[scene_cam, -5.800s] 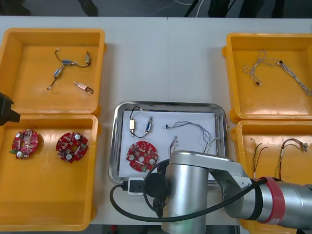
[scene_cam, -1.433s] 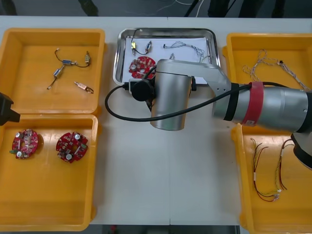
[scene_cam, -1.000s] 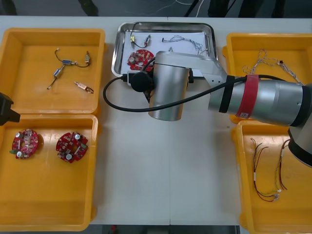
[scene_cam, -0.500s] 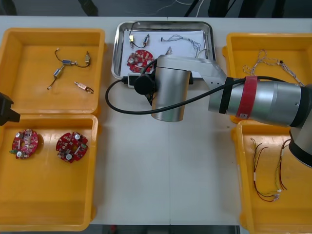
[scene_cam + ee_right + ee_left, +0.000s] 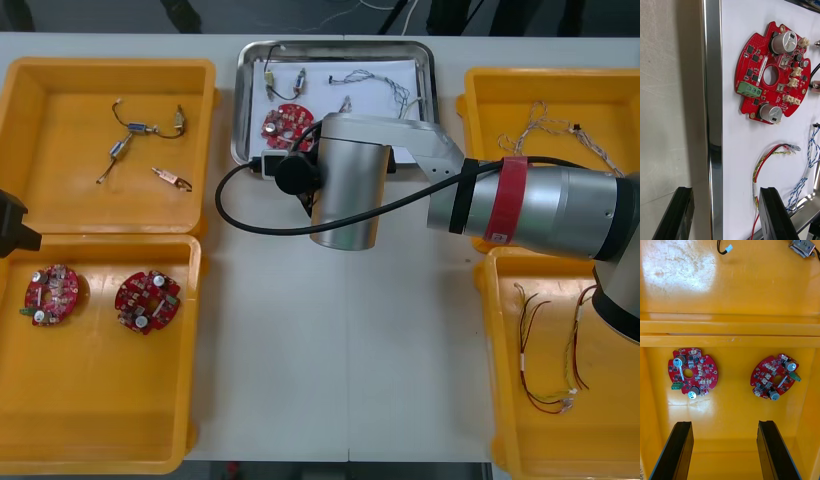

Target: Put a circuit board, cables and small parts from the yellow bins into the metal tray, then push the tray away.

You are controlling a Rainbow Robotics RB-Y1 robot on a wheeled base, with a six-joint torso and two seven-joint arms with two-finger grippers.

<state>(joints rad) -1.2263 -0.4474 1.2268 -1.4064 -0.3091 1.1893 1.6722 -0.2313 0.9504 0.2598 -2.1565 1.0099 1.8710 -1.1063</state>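
- Right hand [image 5: 725,193] spread wide, gripping nothing, its fingers [image 5: 769,210] straddling the near rim of the metal tray [image 5: 713,93].
- Tray's at the table's [image 5: 300,330] far edge, between the far yellow bins [image 5: 205,75], holding a circuit board [image 5: 771,75] and cables [image 5: 763,165].
- Left hand [image 5: 724,425] hangs open and empty over two boards [image 5: 692,371] in a bin [image 5: 730,450].

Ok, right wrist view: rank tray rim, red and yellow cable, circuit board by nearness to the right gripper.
1. Tray rim, lying between the right gripper's open fingers.
2. Red and yellow cable, just inside the rim, by one finger.
3. Circuit board, beyond the cable.
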